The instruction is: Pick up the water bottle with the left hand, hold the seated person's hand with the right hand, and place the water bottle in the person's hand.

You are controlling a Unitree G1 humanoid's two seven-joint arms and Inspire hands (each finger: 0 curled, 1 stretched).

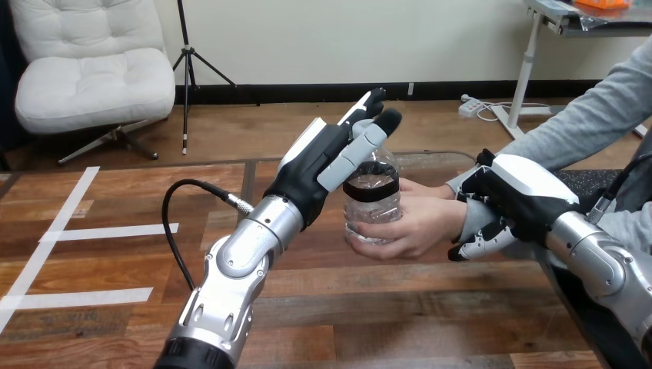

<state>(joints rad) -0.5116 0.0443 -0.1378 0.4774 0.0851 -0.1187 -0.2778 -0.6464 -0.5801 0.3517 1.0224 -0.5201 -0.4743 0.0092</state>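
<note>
A clear water bottle [372, 201] with a dark band stands upright above the middle of the wooden table [115, 307]. The person's hand [407, 224] comes in from the right and is wrapped round the bottle's lower half. My left hand [319, 165] is open at the bottle's upper left, its fingers [361, 150] stretched forward and to the right, on either side of the bottle's top. My right hand [511, 196] lies over the person's wrist [470, 215], with its fingers [480, 244] curled under it.
White tape strips [92, 231] mark the table's left part. A black cable [173, 231] loops beside my left forearm. The table's right edge [565, 307] runs under my right forearm.
</note>
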